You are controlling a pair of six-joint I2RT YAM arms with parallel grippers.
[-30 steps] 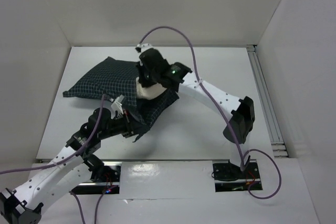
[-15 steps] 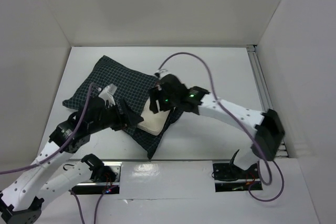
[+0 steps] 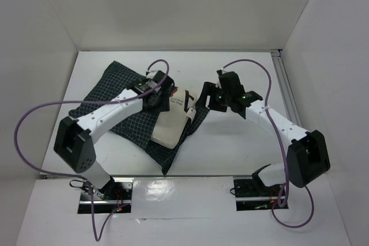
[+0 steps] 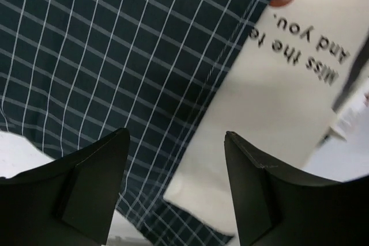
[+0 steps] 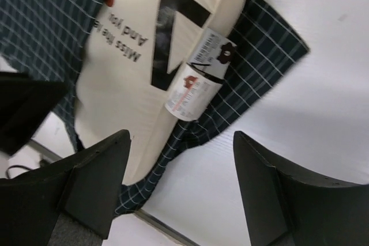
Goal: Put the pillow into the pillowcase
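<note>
Pillow part-in pillowcase; both grippers empty
Pillow (image 3: 171, 125) on table (image 3: 242, 136), L side under pillowcase (image 3: 115, 93), printed end w/ tags (image 5: 199, 73) exposed on case's lower flap. L gripper (image 4: 176, 136) jaws wide, nothing held, above cloth/pillow edge. R gripper (image 5: 181, 133) jaws wide, nothing held, above tagged end

Seen from high behind the arm bases, the fixed top camera looks down and forward over the whole white table (image 3: 242, 142). The left wrist camera looks past the left gripper (image 4: 177, 136), very near the pillowcase (image 4: 104, 44) and pillow (image 4: 277, 113). The right wrist camera, looking past the right gripper (image 5: 181, 135), sits farther back. All three views share the pillow's lettered face.
</note>
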